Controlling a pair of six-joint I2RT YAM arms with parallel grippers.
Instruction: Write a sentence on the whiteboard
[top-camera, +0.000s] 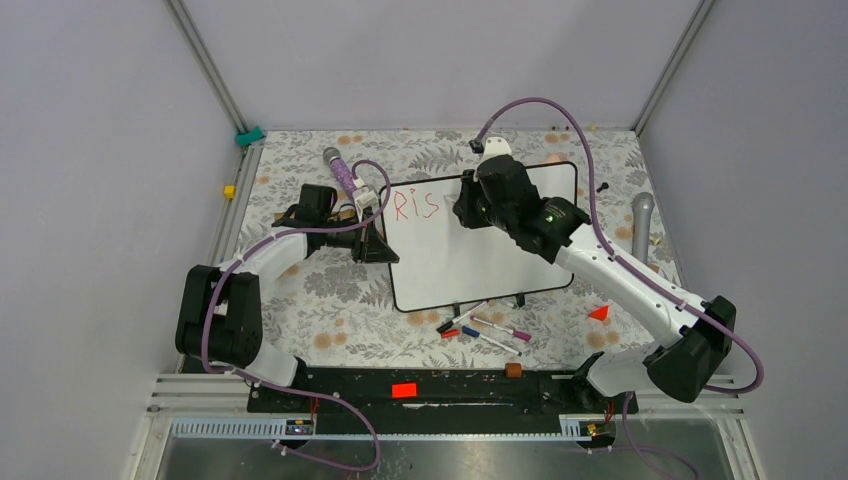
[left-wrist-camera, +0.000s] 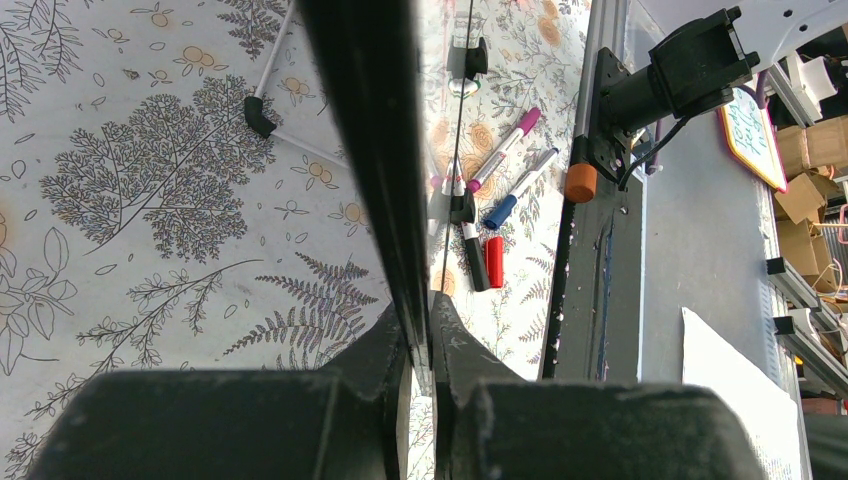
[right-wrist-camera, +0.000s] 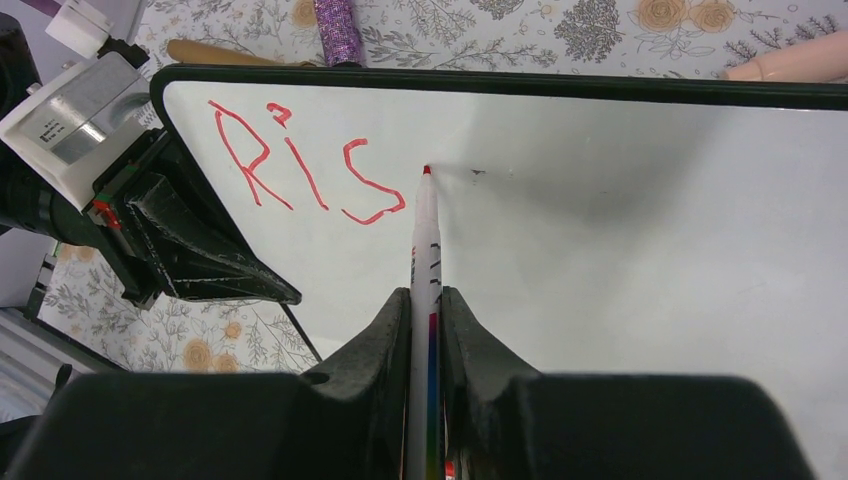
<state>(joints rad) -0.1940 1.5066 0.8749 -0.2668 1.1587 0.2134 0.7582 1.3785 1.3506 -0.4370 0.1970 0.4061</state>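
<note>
Writing step in hand: the sentence (right-wrist-camera: 300, 185) read "Ris" on the whiteboard (top-camera: 450, 260), which stood mid-bench (top-camera: 330, 290). Right end effector (right-wrist-camera: 427, 300) clenched the red marker (right-wrist-camera: 424, 230), tip at the board just right of the "s". Left end effector (left-wrist-camera: 422, 315) clamped the board's left edge. Next, judged: the "e", with light tip contact.

The whiteboard (top-camera: 450, 265) is propped up on the table (top-camera: 330, 300), letters (top-camera: 417, 206) placed at its upper left, a pen (right-wrist-camera: 425, 240) stood just right of them; loose markers (top-camera: 500, 327) are scattered before its near edge.

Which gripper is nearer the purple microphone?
Left. The left gripper clamps the whiteboard edge close beside the microphone; the right gripper holds a marker at mid-board, farther off.
</note>
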